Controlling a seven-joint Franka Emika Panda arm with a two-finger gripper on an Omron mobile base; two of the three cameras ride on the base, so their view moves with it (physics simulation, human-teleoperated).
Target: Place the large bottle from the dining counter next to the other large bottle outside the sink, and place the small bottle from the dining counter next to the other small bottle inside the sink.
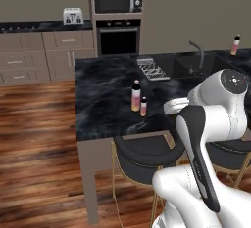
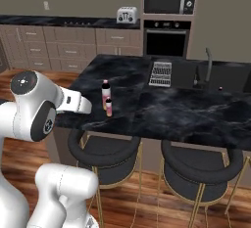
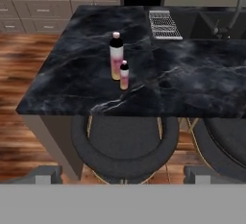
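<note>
Evidently nothing is gripped yet: the fingers (image 3: 122, 175) stand wide, well short of the worktop (image 3: 192, 83). Large bottle (image 3: 116, 56) and small bottle (image 3: 124, 75) stand upright, nearly touching, so the arm should approach the large one from its free side

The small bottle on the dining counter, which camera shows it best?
The hand view: the small bottle stands near the middle, unblocked, beside the large bottle. Both base views show it smaller and farther off, still upright next to the large bottle.
</note>
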